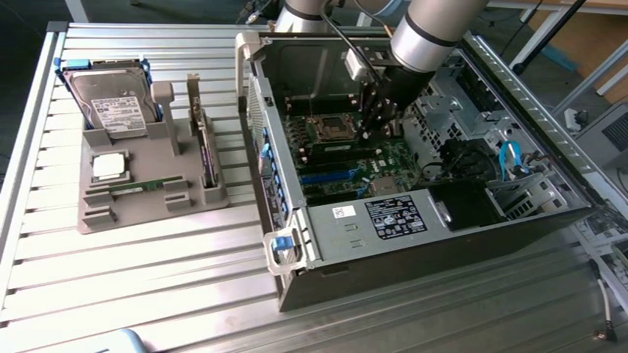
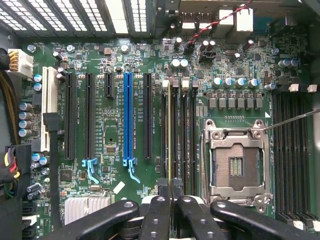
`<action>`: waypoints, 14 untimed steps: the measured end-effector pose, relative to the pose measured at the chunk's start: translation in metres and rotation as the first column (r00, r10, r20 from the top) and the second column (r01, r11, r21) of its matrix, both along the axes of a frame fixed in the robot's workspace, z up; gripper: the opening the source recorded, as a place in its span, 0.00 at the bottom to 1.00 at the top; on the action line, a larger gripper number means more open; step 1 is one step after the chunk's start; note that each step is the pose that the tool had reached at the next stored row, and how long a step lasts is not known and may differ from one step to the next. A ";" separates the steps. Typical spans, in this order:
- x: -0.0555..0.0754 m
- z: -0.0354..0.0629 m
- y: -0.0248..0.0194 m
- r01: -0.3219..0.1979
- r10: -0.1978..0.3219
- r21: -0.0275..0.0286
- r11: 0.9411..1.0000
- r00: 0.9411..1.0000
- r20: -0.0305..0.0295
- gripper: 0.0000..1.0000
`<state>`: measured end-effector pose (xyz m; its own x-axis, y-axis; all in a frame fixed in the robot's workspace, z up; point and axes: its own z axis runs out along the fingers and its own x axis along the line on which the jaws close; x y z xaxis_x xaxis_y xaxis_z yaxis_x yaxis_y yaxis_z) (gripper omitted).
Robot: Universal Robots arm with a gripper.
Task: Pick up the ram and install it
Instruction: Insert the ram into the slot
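- RAM stick (image 2: 170, 135) is clamped edge-on in the tool (image 2: 170, 187). The tool's black fingers (image 2: 158, 215) are pressed narrow against its two faces.
- The stick lies along one slot of the memory slots (image 2: 187, 130) just beside the empty CPU socket (image 2: 235, 167). Whether it is seated or just above the slot cannot be told.
- A second bank of memory slots (image 2: 292, 150) runs on the socket's opposite side.
- The blue expansion slot (image 2: 128, 117) and its black neighbours stand farther from the socket, past the bank that has the stick.
- In the exterior view the tool (image 1: 376, 121) stands just beside the socket (image 1: 332, 129), inside the open computer case (image 1: 393, 257) lying on its side.
- Well apart from the socket, outside the case toward the exterior view's left, a grey tray (image 1: 147, 213) sits on the slatted metal worktop (image 1: 147, 272).
- The tray carries a second RAM stick (image 1: 145, 185), a square processor chip (image 1: 108, 165), an upright expansion card (image 1: 204, 151) and a hard drive (image 1: 110, 99).
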<state>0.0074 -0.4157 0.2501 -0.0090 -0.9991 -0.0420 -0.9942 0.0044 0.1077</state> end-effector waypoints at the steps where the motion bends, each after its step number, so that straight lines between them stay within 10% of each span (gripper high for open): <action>1: 0.000 0.0000 0.0000 0.000 0.000 0.000 1.000 1.000 0.000 0.12; 14: 0.000 -0.0052 0.0000 0.000 0.000 0.000 1.000 1.000 0.000 0.12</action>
<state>0.0070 -0.4157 0.2449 -0.0091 -0.9991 -0.0418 -0.9942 0.0045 0.1078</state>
